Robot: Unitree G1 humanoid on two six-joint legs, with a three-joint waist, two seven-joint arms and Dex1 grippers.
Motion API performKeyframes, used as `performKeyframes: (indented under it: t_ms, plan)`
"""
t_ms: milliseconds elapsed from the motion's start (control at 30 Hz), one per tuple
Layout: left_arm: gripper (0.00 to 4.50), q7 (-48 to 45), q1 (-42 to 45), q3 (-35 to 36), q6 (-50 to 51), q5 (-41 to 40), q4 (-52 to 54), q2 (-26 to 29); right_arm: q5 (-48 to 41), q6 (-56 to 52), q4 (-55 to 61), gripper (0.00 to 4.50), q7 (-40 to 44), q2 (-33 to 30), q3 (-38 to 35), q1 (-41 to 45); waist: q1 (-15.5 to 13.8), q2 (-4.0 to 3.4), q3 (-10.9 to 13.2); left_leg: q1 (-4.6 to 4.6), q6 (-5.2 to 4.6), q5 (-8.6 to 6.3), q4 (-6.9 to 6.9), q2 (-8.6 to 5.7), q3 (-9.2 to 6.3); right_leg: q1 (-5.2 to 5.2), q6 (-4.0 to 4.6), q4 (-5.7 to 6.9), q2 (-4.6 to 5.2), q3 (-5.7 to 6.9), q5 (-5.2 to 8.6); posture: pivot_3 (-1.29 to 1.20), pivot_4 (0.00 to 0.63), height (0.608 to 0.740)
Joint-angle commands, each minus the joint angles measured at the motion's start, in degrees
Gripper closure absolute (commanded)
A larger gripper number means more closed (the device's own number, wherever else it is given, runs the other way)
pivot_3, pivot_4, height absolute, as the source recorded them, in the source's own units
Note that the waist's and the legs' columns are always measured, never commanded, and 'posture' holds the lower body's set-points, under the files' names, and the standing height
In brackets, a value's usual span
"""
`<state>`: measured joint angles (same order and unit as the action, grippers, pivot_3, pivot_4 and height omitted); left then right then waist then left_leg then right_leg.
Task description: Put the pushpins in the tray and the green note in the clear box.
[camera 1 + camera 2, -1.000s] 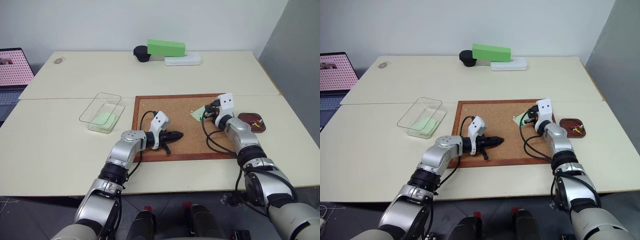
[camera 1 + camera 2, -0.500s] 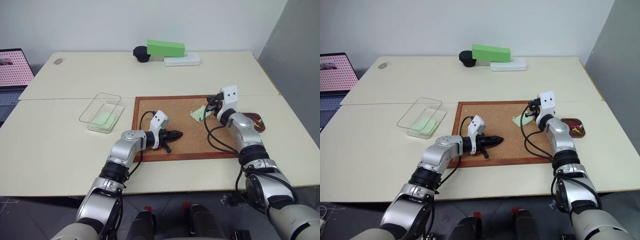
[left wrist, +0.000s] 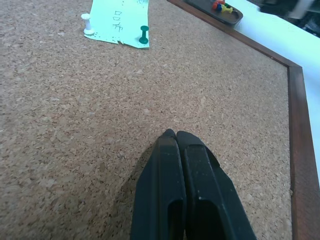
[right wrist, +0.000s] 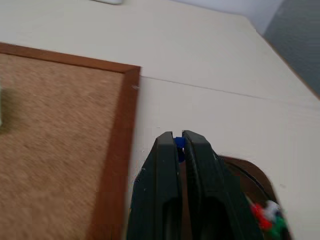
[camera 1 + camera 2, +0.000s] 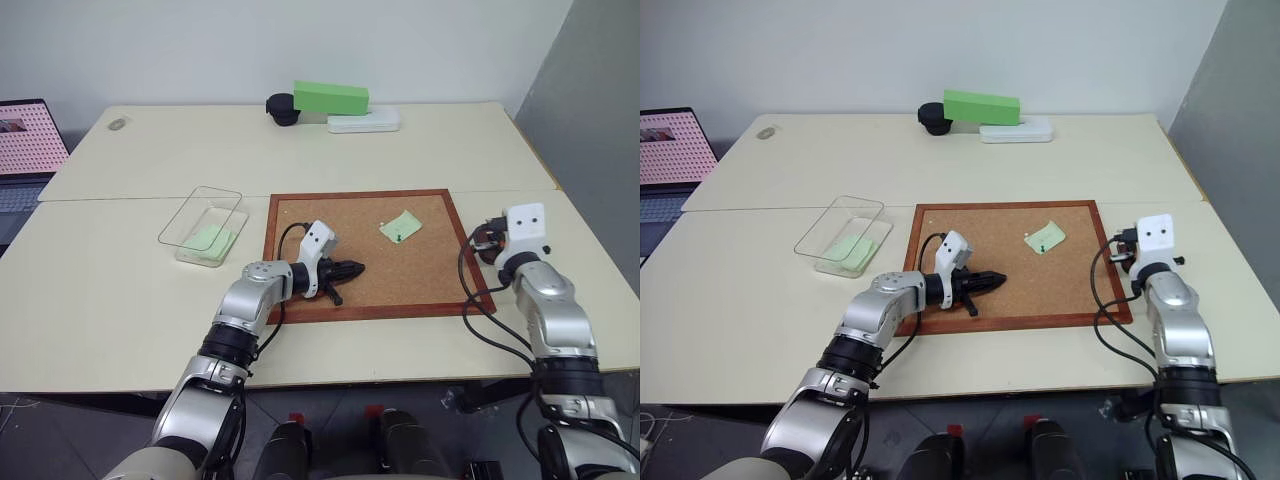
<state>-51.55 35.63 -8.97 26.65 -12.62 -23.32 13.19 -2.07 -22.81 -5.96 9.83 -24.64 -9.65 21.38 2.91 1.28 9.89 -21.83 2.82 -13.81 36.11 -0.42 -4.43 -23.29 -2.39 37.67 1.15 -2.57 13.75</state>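
Right wrist view: right gripper (image 4: pixel 179 142) pinches a blue pushpin (image 4: pixel 179 143) above the tray (image 4: pixel 256 186), lower right, pins already inside. Left gripper (image 3: pixel 175 135) shut, empty, over the cork board (image 5: pixel 362 215). Green note (image 5: pixel 401 227) mid-board, pinned by two pushpins (image 3: pixel 144 34). Risk: release short of the rim, so the pin rolls away. Open tabletop around the tray.

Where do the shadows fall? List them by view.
Left wrist view: the left claw throws a dark shadow onto the cork board beside it. Left eye view: the light is even, and the green note casts hardly any shadow.
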Motion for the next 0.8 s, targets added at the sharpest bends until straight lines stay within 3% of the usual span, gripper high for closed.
performKeyframes:
  t_ms: [33,133,500,800]
  plan:
    - [4.5,0.42,-0.74,-0.65,0.4,0.21,-0.16,-0.71,3.73,1.3,2.65,4.49,1.08,-3.44,2.02,-1.32,-0.01,0.0,0.0,0.0,0.0,0.0,0.0,0.0,0.0,0.0,-0.02,0.0,0.0,0.0,0.01,0.0,0.15,0.74]
    - [4.5,0.29,-0.6,-0.71,0.36,0.31,-0.29,-0.75,5.88,2.7,1.42,4.49,1.84,-4.96,4.05,-1.61,0.01,0.0,0.0,0.0,0.0,0.0,0.0,0.0,0.01,0.0,-0.02,0.0,-0.01,-0.01,0.01,0.0,0.15,0.74]
    - [4.5,-0.09,-0.12,-0.47,0.0,0.48,-0.8,-0.56,6.75,4.58,-1.3,1.93,3.31,-6.57,4.03,-1.7,-0.13,0.01,0.0,-0.02,0.0,0.0,0.0,-0.01,0.0,0.0,-0.03,-0.02,-0.01,0.0,0.02,0.0,0.15,0.74]
    - [4.5,-0.24,-0.64,-0.42,0.16,0.37,-0.25,-0.39,6.18,4.79,-2.16,0.16,3.3,-6.56,3.31,-0.6,-0.13,0.01,0.0,-0.01,0.0,0.0,0.0,0.0,0.0,0.0,-0.03,-0.02,-0.01,0.01,0.02,0.0,0.15,0.74]
